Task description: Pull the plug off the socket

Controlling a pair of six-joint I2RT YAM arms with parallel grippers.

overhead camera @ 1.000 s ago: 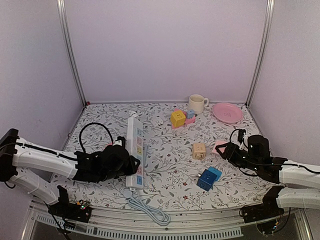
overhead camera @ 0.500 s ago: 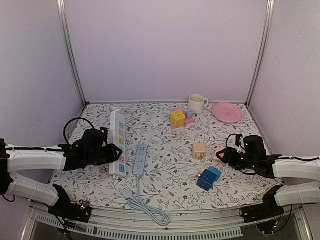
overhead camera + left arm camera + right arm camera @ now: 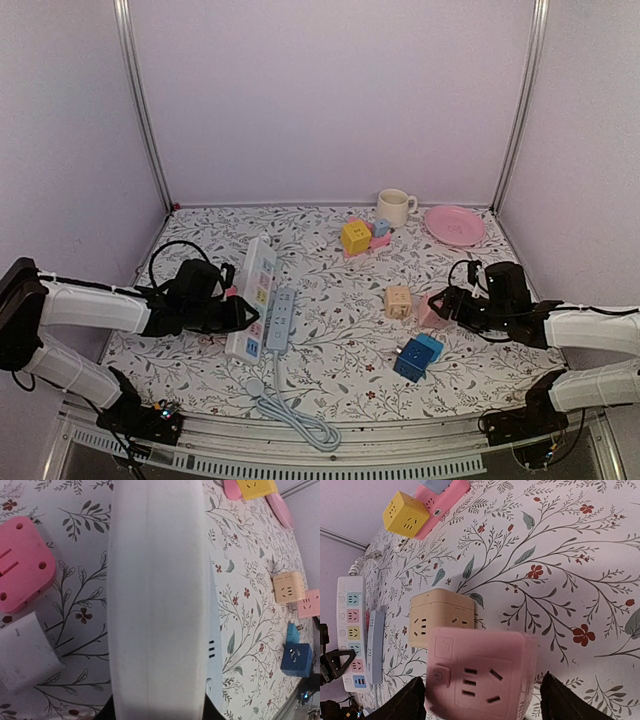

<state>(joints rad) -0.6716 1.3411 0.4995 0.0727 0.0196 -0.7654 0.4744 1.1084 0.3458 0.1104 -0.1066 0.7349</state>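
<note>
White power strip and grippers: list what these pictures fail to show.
Left wrist view: white power strip shows only a blank face, sockets turned away; left gripper mostly cut off by bottom edge.
Top view: whether anything is plugged into it, too small.
Right wrist view: pink cube in right gripper blurred, bottom cut off.

Smooth matt plastic power strip point(image 3: 253, 297), glossy ceramic mug point(image 3: 394, 207).

The left arm point(image 3: 90, 308) and right arm point(image 3: 590, 325) share white tubular links joined by black housings, ending in black fingers point(image 3: 410, 702). Thin black cables point(image 3: 153, 266) loop above each wrist (the left loop larger). Black bases point(image 3: 140, 418) carry loose wires.
</note>
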